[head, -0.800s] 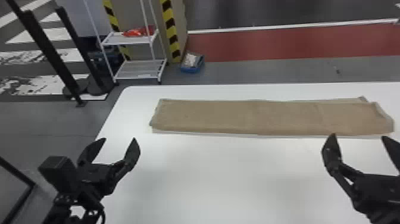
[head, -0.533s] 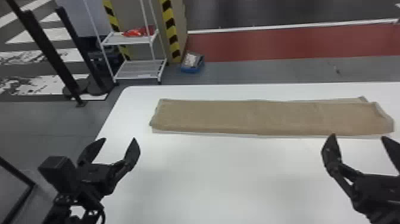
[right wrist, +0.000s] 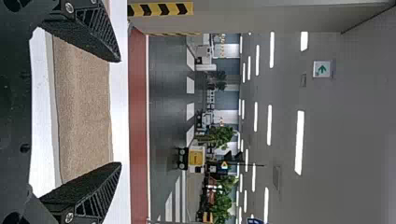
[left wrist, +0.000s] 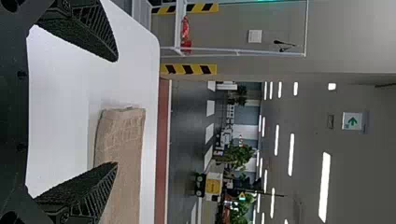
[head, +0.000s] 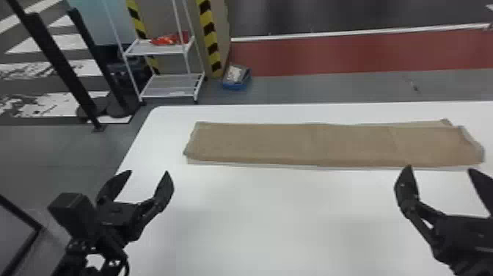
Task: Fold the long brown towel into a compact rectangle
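Farthest left, the left gripper (head: 148, 172) has its fingers spread wide with nothing between them; the towel's left end (head: 194, 142) lies off to its right and farther out. From there the brown towel (head: 311, 145) runs as a long strip, its long axis left to right, across the far half of the white table (head: 271, 224). At its right end (head: 471, 148) the layers sit slightly askew, and the right gripper (head: 439, 169), also open and empty, hangs on the near side of that stretch, the closer of the two to the cloth. A lengthwise fold probably comes next; I'd judge the right hand needs mostly a reach away, the left a reach away and rightward.
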`<state>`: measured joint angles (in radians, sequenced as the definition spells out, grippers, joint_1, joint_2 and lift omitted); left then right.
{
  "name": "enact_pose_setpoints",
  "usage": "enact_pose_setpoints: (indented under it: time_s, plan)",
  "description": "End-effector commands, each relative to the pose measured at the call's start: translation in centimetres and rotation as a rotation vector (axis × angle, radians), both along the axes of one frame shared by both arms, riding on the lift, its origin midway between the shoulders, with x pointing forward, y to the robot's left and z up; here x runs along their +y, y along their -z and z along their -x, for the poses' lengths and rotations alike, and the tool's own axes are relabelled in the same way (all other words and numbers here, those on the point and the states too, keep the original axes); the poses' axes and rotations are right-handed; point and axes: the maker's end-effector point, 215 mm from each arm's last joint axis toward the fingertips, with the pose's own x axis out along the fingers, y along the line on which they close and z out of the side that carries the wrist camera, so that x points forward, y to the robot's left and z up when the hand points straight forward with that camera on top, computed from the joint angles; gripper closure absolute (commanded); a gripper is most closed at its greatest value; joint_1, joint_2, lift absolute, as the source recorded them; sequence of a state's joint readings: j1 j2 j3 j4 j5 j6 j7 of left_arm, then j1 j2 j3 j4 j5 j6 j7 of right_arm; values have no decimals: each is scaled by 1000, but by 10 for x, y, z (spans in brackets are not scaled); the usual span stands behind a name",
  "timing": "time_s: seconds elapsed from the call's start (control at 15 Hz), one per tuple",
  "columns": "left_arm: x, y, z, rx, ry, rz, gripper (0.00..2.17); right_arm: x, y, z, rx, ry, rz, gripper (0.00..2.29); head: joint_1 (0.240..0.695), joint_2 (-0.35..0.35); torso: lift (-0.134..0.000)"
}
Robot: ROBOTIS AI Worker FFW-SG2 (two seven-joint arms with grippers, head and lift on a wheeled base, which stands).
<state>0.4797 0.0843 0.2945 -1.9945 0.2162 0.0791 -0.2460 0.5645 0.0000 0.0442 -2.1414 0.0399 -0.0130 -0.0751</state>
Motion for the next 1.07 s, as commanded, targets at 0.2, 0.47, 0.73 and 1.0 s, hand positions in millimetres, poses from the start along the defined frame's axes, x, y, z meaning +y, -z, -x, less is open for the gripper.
enact_pose_setpoints:
  time_s: [0.2, 0.47, 0.73, 1.0]
  plan:
    - [17, -23, -20, -39, -27, -9, 87, 4, 2, -4, 1, -6, 2, 93, 695, 167, -123]
    - [42, -31, -53, 30, -37, 46, 140, 6, 4, -8, 4, -9, 1, 97, 695, 189, -123]
    - [78, -31, -81, 99, -75, 94, 144, 47, 19, -33, 41, -83, -9, 97, 695, 221, -123]
    - [94, -7, -117, 184, -78, 109, 144, 59, 25, -39, 55, -109, -2, 97, 695, 282, -123]
